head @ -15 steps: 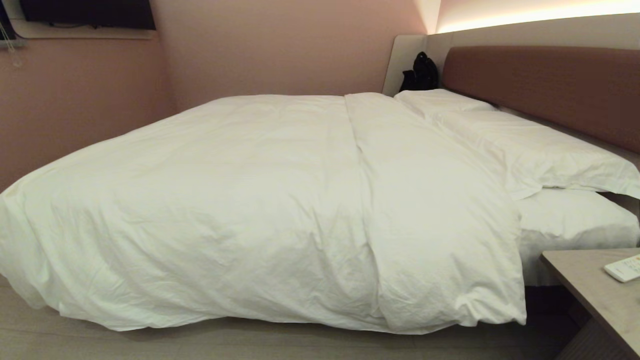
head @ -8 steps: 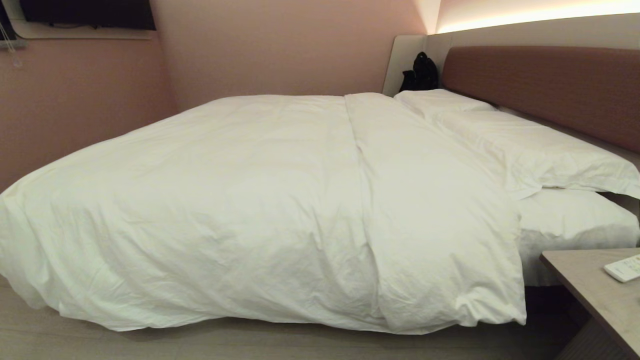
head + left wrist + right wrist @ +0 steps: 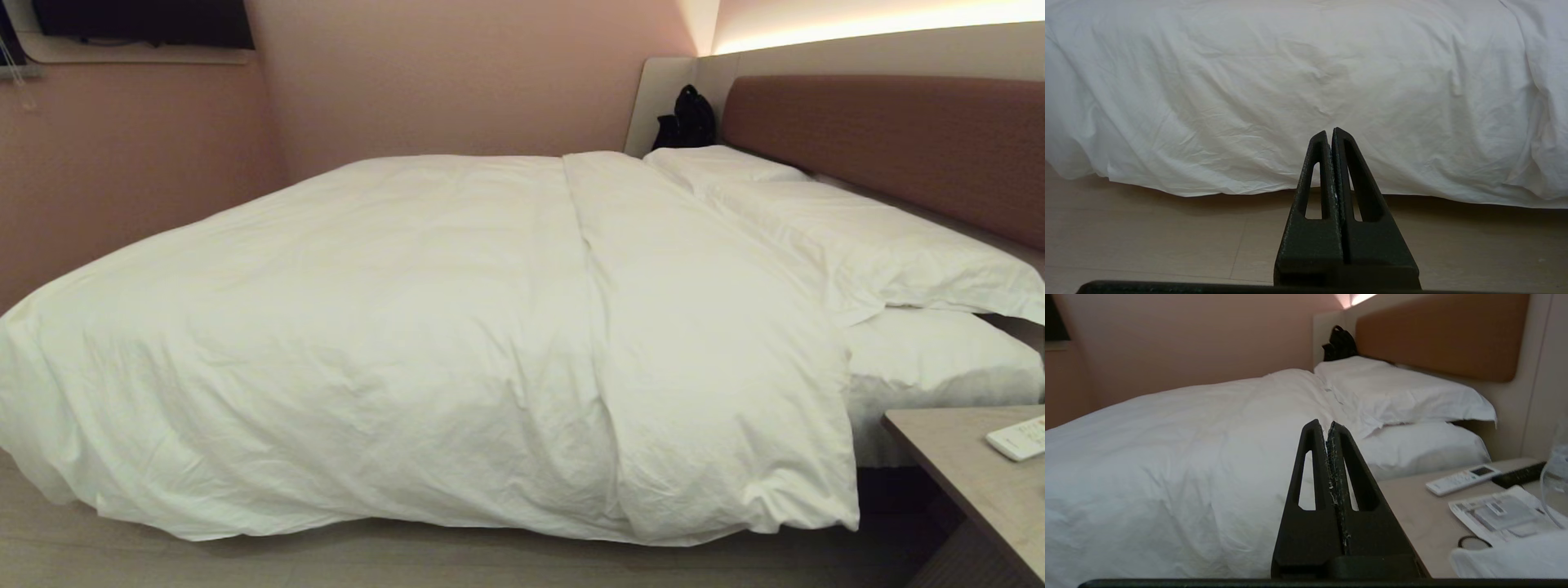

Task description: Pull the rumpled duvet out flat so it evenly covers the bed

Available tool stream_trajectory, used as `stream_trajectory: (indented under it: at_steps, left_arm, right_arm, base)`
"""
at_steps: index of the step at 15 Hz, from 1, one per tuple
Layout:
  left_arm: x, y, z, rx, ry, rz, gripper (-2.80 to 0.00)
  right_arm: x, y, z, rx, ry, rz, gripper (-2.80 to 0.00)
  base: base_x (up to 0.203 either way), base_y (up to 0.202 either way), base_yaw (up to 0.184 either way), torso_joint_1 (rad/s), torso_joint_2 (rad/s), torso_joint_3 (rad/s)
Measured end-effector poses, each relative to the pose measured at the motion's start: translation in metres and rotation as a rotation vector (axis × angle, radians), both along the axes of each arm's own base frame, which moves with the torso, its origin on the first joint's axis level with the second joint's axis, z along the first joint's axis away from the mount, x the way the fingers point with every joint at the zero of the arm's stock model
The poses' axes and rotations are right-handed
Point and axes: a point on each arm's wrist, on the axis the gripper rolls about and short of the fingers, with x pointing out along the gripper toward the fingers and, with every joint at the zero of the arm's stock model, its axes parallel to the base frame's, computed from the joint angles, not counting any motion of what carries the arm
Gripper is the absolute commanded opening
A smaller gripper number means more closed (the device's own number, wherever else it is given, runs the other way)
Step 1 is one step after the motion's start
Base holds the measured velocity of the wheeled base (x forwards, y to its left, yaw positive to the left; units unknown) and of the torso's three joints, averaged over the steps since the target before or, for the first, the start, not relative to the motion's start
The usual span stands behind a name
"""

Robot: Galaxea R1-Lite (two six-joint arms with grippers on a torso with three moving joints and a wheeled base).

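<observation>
With the right claw (image 3: 1327, 426) pressed together and empty, a careless swing could knock the remote (image 3: 1462, 479) off the bedside surface (image 3: 1412, 510) before reaching the duvet (image 3: 408, 327).

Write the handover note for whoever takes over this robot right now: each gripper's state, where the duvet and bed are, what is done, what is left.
Left gripper: shut, empty, held low and apart from the duvet's near overhang.
Right gripper: shut, empty, raised near the bedside table.
Duvet: spread across the bed, draping down the near side, a fold line running along it, pillows uncovered.
Done: duvet looks largely flat.
Left: probably only checking evenness and smoothing the fold.
</observation>
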Motion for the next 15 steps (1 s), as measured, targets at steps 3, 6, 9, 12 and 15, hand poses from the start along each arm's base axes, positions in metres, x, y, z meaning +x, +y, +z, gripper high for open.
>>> stream_trajectory:
  at_steps: [3, 6, 9, 12, 15]
  left_arm:
    - [0.0, 0.0, 0.0, 0.0, 0.0, 0.0, -2.8]
    - [0.0, 0.0, 0.0, 0.0, 0.0, 0.0, -2.8]
    - [0.0, 0.0, 0.0, 0.0, 0.0, 0.0, -2.8]
    - [0.0, 0.0, 0.0, 0.0, 0.0, 0.0, -2.8]
    - [0.0, 0.0, 0.0, 0.0, 0.0, 0.0, -2.8]
  right_arm:
    - [-0.013, 0.002, 0.012, -0.042, -0.085, 0.061, -2.8]
    - [-0.021, 0.004, 0.018, -0.093, -0.139, 0.14, -2.8]
    - [-0.023, 0.005, 0.019, -0.143, -0.15, 0.182, -2.8]
    - [-0.024, 0.006, 0.02, -0.154, -0.153, 0.195, -2.8]
    - [-0.022, 0.005, 0.018, -0.146, -0.14, 0.183, -2.8]
  base:
    - [0.0, 0.0, 0.0, 0.0, 0.0, 0.0]
    - [0.0, 0.0, 0.0, 0.0, 0.0, 0.0]
    - [0.0, 0.0, 0.0, 0.0, 0.0, 0.0]
    - [0.0, 0.0, 0.0, 0.0, 0.0, 0.0]
    - [0.0, 0.0, 0.0, 0.0, 0.0, 0.0]
